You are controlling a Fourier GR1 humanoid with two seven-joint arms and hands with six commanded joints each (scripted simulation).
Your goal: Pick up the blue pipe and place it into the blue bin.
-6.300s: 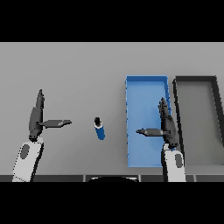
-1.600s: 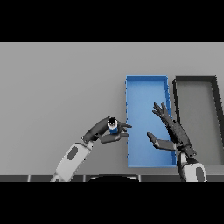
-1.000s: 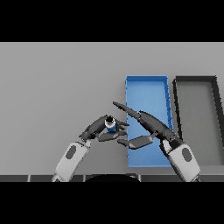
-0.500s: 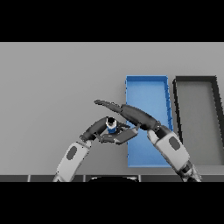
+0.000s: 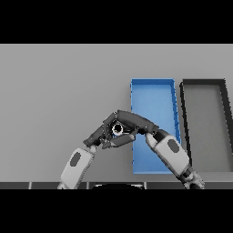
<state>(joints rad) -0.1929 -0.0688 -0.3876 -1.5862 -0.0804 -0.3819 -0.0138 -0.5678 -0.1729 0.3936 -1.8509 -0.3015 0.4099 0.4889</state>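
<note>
Right robot hand [image 5: 132,122] now round blue pipe [image 5: 117,129]

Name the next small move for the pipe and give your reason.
Probably close the right hand round the blue pipe before the left hand lets go: both hands wrap the pipe, which is just left of the blue bin, not yet over it.

grey table [image 5: 59,91] | dark bin [image 5: 205,123] at right, touching nothing visible
</note>
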